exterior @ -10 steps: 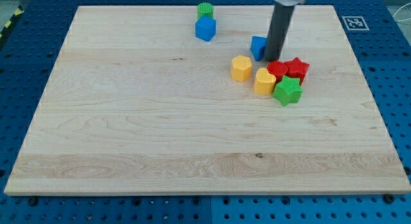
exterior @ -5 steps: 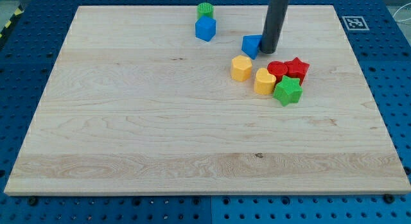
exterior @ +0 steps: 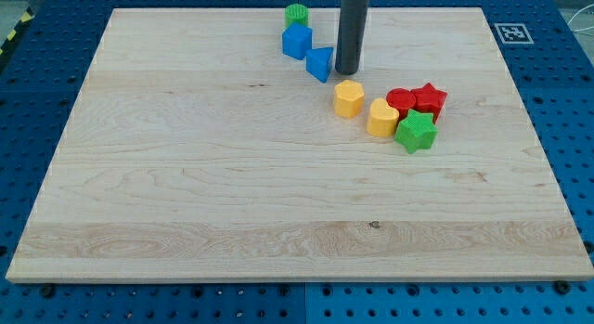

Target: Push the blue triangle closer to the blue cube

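A: Start with the wooden board (exterior: 186, 194). What's on it?

B: Most of it is bare. The blocks sit toward the view's top and right. My rod comes down from the top edge, and my tip (exterior: 347, 71) rests just at the right of the blue triangle (exterior: 320, 63).

A: And the claw, wide or narrow?

B: There isn't one (this arm ends in a plain rod), so nothing can be said of open or closed.

A: How far along is the job?

B: I'd judge nearly done. The blue triangle sits just beside the blue cube (exterior: 297, 41), at its lower right, touching or very nearly; I can't tell which. A green cylinder (exterior: 296, 15) stands right behind the cube.

A: What's left?

B: At most a small nudge leftward. The yellow hexagon (exterior: 349, 97), yellow heart (exterior: 381, 117), red blocks (exterior: 416, 99) and green star (exterior: 415, 132) lie apart, lower right.
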Controlling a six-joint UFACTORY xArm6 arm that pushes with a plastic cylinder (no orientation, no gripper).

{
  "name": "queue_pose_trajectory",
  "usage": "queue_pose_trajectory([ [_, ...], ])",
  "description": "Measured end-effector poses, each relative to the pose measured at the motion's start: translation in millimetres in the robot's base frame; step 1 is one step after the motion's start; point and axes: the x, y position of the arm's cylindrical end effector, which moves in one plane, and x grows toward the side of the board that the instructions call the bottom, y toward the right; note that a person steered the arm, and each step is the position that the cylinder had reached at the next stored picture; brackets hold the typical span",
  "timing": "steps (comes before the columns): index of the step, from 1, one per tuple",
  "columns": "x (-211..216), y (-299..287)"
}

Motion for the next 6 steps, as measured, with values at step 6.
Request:
queue_pose_trajectory([
  [6,0.1,-17.8],
])
